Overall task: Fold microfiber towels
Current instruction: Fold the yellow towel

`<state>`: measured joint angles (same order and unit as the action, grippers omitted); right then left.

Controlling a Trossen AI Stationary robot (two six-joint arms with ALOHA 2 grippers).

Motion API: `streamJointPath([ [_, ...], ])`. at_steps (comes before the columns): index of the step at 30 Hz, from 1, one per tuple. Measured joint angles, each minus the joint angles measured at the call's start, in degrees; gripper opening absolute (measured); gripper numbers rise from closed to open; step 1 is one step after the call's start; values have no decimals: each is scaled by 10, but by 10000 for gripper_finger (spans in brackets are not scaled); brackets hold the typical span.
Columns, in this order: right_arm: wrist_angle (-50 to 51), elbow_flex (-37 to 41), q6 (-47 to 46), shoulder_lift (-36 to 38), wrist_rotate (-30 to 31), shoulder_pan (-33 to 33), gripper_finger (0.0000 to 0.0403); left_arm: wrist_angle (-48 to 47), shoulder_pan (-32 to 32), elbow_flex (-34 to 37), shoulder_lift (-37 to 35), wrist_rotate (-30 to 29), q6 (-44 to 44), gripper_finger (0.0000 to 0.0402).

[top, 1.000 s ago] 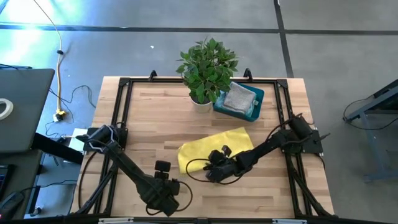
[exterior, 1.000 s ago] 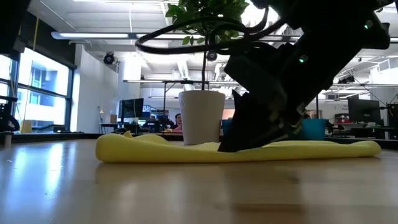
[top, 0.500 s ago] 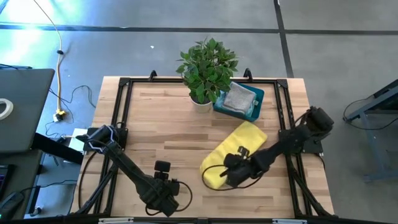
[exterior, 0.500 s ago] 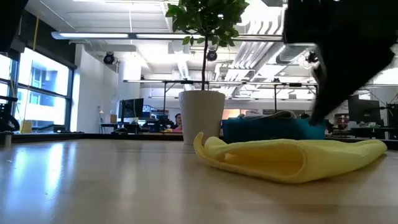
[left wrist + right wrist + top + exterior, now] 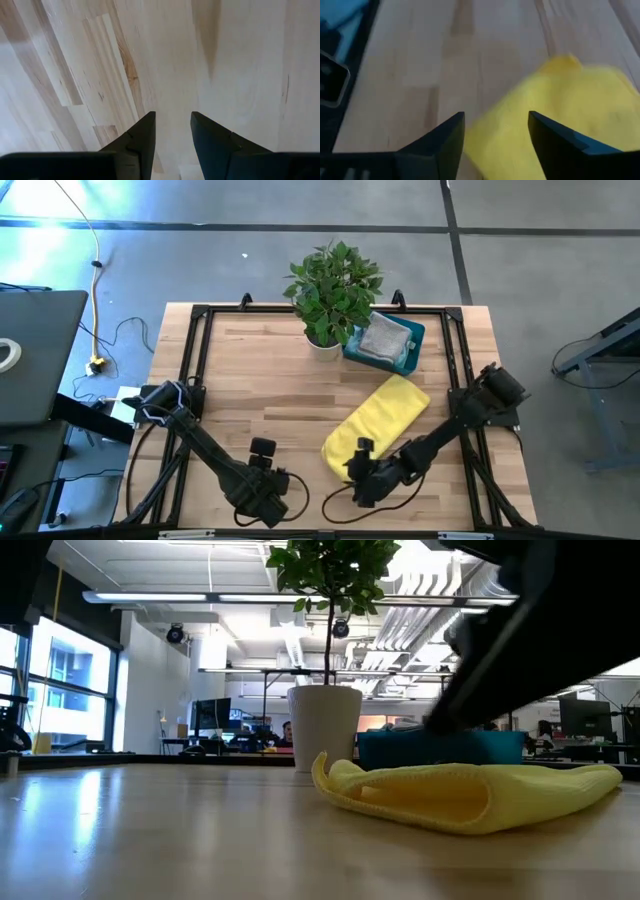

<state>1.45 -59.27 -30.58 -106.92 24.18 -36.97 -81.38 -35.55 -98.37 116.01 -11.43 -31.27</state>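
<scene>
Left gripper (image 5: 262, 492) sits idle over bare wood at the near-left edge of the light wooden butcher-block table (image 5: 250, 370), well apart from any cloth. Its wrist view shows only table grain past its fingers (image 5: 145, 135), which stand apart with nothing between them.

Centre-back: leafy green potted plant in a white pot (image 5: 330, 290), not involved.

Right of centre: soft yellow microfiber towel (image 5: 375, 425) lies on the table as a doubled-over elongated strip running diagonally, from near the front edge up toward the teal plastic bin (image 5: 412, 332). The low view shows a rounded fold edge on the yellow towel (image 5: 470, 795), one layer lying over the other, so I'd judge one fold is in; edges look loosely matched, not crisp.

Right gripper (image 5: 368, 480) is at the near end of that strip, just beside or slightly over its corner. Its wrist view shows the fingers (image 5: 445, 145) spread apart, yellow cloth ahead of them, nothing clamped.

Bin beside the plant holds a flat grey microfiber towel (image 5: 385, 338), folded as far as I can see. No other towels visible.

Progress estimate: partway. Yellow towel is half-folded and probably needs a second fold to make a compact square; the grey one is already folded.
</scene>
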Motion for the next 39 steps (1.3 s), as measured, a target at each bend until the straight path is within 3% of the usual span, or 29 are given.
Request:
streamJointPath([
  [6, -62, 0, 66, -30, 19, 22, 231, 0, -1, 0, 0, -3, 0, 113],
  [17, -70, 0, 11, -72, -27, 24, 231, 2, -13, 0, 0, -4, 0, 113],
  [26, -27, -5, 27, -91, -31, 15, 228, 3, -22, 0, 0, -11, -15, 113],
  [31, -20, -4, 20, -92, -20, 13, 180, 4, -26, 0, 0, -12, -27, 113],
  [39, -15, -2, -36, -92, -14, 12, 28, 4, -41, 0, 0, -12, -33, 113],
])
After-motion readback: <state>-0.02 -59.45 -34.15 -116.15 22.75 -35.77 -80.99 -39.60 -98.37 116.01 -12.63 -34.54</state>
